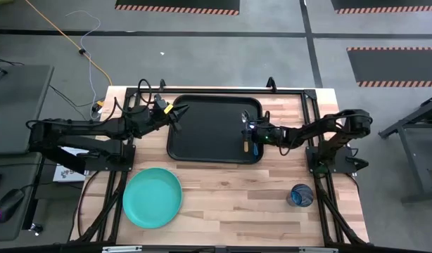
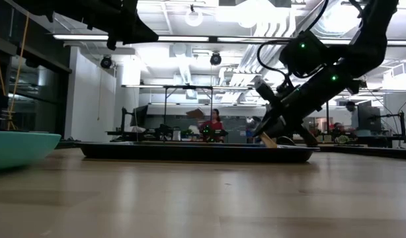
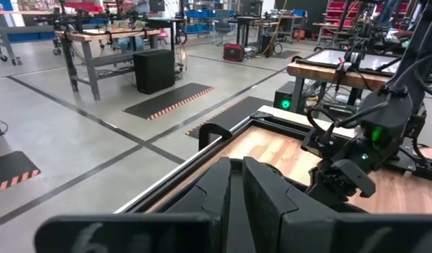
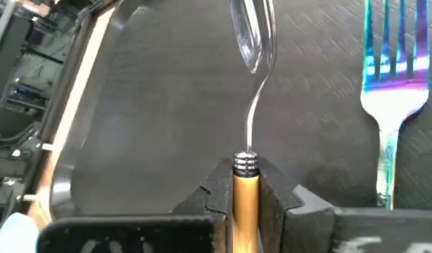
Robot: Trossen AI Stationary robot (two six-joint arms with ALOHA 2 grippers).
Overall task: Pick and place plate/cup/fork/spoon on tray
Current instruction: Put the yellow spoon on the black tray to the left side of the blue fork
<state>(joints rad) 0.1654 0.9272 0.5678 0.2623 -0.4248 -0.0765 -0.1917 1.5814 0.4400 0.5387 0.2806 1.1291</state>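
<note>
**Spoon hanging over the tray's right end, handle still in the right gripper**

The right gripper (image 4: 248,193) is clamping narrowly on the wooden handle of the spoon (image 4: 252,42), and it is reaching over the right end of the tray (image 1: 202,130). The spoon's long axis is running straight out from the jaws, bowl leading and pointing away from the wrist, toward the tray's far rim. Just beside the spoon, and lying nearly parallel to it, is the fork (image 4: 395,77), already resting flat on the tray floor with its tines pointing the same way. In the low view the handle is slanting down to the tray's surface, so the spoon is probably touching or nearly touching the floor; the next move is likely a release, and it depends on the spoon staying clear of the fork beside it.

The left gripper (image 1: 175,111) is hovering over the tray's left rim with its fingers (image 3: 265,197) pressed together and holding nothing visible.

The plate (image 1: 152,197) is sitting off the tray, near its left front corner, closer to the left arm. The cup (image 1: 301,195) is standing well apart from the tray's right front corner, closer to the right arm.
</note>
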